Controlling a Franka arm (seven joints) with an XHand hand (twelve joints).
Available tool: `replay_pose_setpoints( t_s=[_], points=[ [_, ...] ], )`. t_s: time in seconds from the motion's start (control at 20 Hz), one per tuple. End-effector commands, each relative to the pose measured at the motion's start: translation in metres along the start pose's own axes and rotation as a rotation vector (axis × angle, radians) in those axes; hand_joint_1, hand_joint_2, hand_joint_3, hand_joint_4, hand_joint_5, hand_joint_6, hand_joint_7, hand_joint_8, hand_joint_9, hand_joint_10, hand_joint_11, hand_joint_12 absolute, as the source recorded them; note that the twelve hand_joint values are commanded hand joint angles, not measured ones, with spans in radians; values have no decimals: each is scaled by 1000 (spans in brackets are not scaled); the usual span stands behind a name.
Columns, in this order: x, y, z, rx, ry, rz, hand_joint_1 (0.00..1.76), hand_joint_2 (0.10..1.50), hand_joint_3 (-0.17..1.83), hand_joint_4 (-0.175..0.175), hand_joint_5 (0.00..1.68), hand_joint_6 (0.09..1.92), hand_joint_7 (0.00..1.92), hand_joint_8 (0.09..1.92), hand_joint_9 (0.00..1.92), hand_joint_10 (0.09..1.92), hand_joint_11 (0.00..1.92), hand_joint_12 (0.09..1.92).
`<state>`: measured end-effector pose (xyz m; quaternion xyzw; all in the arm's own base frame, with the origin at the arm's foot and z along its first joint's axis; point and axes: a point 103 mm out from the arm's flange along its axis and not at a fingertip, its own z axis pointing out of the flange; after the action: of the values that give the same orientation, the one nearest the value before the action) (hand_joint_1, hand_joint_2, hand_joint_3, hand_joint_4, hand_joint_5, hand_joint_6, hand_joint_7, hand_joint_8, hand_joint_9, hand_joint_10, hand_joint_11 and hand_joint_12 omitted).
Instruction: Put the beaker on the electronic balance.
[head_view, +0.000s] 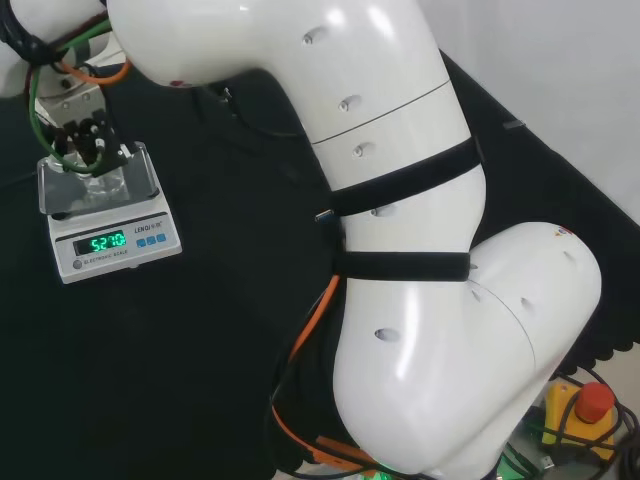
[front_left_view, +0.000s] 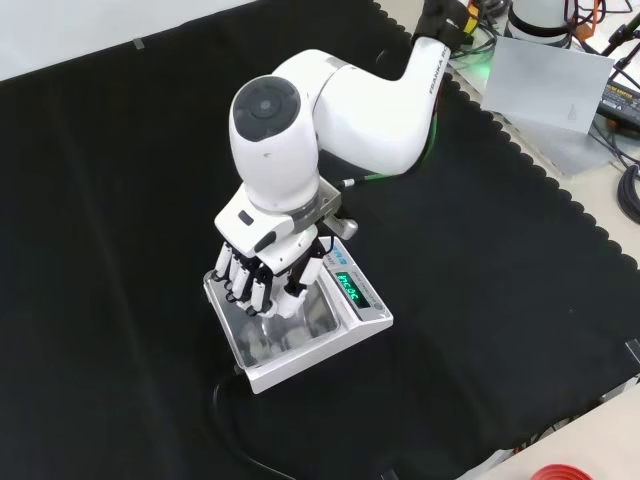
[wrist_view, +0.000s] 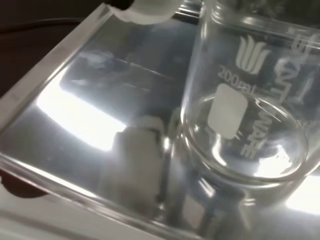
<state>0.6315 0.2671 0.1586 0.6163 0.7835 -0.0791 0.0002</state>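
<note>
One clear glass beaker (wrist_view: 240, 130) stands upright on the shiny steel pan of the white electronic balance (front_left_view: 345, 325), its base resting flat on the metal in the wrist view, so the placing looks done or nearly so. In the front view the balance sits toward the counter's near edge, left of the middle. Above the pan, the black and white hand (front_left_view: 262, 275) hangs with its fingers (front_left_view: 245, 288) curled down around the beaker, probably to steady it until release. Bare black cloth (front_left_view: 500, 300) lies open to the right, giving room to withdraw upward.
</note>
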Motion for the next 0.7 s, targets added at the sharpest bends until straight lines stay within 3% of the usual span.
replay_pose_setpoints(
  t_s=[0.05, 0.15, 0.25, 0.35, 0.5, 0.7],
  points=[
    [-8, -4, -17, 41, 41, -9, 931, 885, -90, 47, 523, 710, 711, 741, 889, 588, 618, 1267],
    [-12, -8, -27, 34, 63, -14, 777, 864, -136, 2, 260, 478, 438, 776, 636, 738, 373, 1367],
    [-17, -12, -38, 27, 95, -18, 621, 820, -147, -3, 103, 240, 192, 758, 410, 841, 145, 1464],
    [-25, -17, -48, 28, 117, -29, 496, 769, -140, 7, 26, 87, 52, 620, 247, 876, 36, 1467],
    [-39, -31, -64, 33, 128, -50, 403, 725, -123, 17, 2, 87, 5, 451, 143, 887, 3, 1421],
    [-73, -71, -88, 42, 94, -58, 358, 696, -98, 24, 0, 87, 0, 322, 87, 891, 0, 1386]
  ],
)
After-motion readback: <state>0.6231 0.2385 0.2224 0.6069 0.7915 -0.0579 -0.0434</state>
